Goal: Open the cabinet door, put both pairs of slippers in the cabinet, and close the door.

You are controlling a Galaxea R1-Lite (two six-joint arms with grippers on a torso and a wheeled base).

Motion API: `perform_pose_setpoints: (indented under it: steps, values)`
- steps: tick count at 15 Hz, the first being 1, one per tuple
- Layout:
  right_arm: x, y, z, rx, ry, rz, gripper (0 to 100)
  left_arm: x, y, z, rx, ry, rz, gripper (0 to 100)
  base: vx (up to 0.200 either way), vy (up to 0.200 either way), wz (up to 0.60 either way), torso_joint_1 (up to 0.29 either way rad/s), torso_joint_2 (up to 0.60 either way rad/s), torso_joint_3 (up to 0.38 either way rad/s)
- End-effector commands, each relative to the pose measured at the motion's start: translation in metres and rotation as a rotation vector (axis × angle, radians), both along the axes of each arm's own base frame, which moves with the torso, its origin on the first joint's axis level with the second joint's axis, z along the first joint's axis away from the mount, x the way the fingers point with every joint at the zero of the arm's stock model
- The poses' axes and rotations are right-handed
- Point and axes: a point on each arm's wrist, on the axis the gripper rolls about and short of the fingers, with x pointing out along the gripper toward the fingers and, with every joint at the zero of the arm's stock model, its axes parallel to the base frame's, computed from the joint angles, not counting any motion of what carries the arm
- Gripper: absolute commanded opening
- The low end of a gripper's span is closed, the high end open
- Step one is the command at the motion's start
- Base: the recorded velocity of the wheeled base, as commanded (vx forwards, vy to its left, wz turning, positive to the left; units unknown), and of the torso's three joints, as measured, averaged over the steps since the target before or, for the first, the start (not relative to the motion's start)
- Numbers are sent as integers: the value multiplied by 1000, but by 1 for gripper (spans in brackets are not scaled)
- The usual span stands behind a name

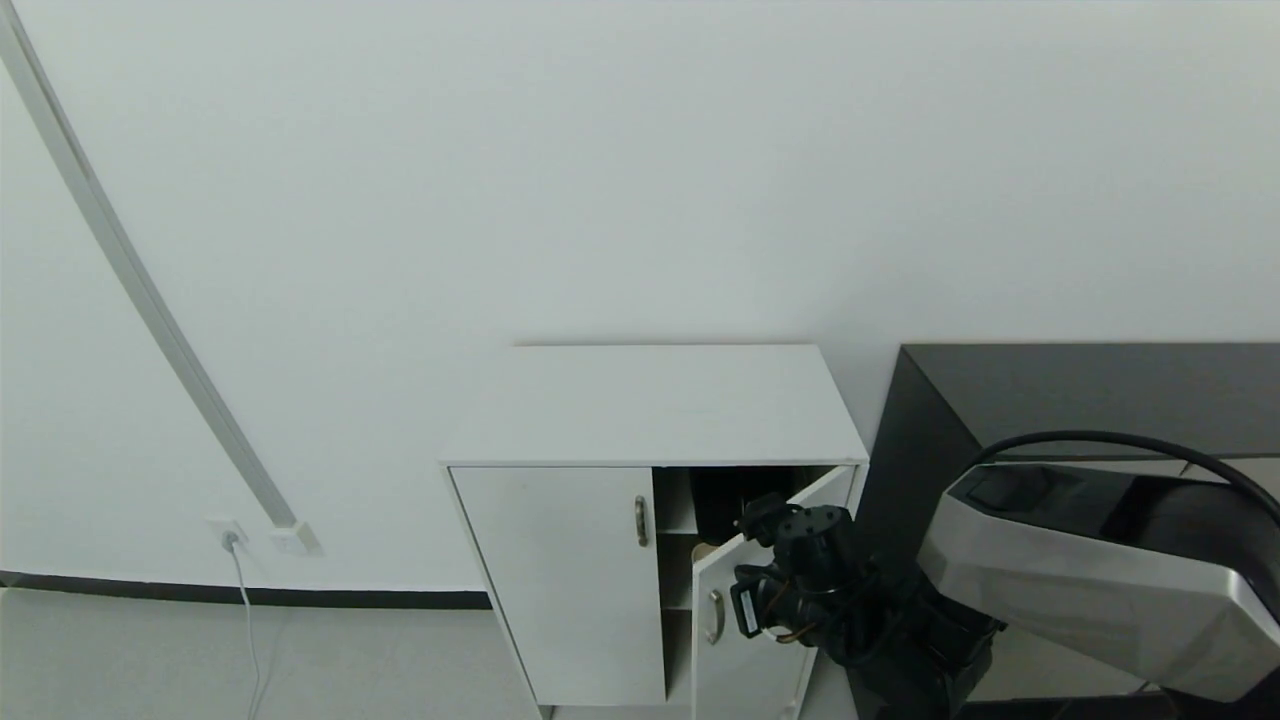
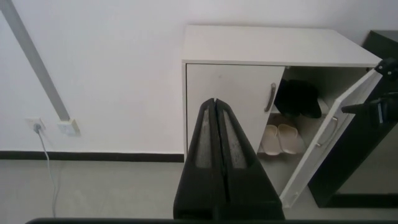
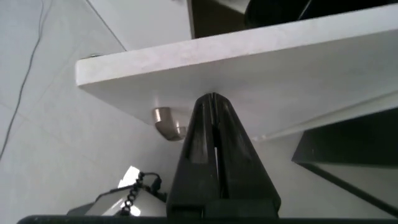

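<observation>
The white cabinet (image 1: 655, 405) stands against the wall, its left door (image 1: 560, 580) closed and its right door (image 1: 745, 640) swung partly open. Inside, the left wrist view shows a black pair of slippers (image 2: 299, 98) on the upper shelf and a pale pair of slippers (image 2: 280, 138) on the shelf below. My right gripper (image 3: 213, 97) is shut, its tips against the open door's outer face close to the metal handle (image 3: 166, 122); in the head view that gripper (image 1: 762, 517) sits at the door's upper part. My left gripper (image 2: 214, 102) is shut and empty, well back from the cabinet.
A black cabinet (image 1: 1000, 400) stands right beside the white one, close behind the open door. On the wall to the left are a socket with a hanging cable (image 1: 232, 537) and a slanted grey conduit (image 1: 130, 270). Bare floor (image 1: 200, 660) lies left of the cabinet.
</observation>
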Motion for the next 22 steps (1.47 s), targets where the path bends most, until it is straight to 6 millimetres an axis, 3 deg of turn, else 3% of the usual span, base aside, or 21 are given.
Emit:
perform_pose_setpoints:
  steps: [1,8,22]
  values:
    - [16,1,-6,16,-19,-23,0,0,0,0,0,2,0,0,0,0,0,0,0,0]
    - [43,11,-11,57,-74,-42,0,0,0,0,0,2,0,0,0,0,0,0,0,0]
    - [80,25,2,97,-133,-66,0,0,0,0,0,2,0,0,0,0,0,0,0,0]
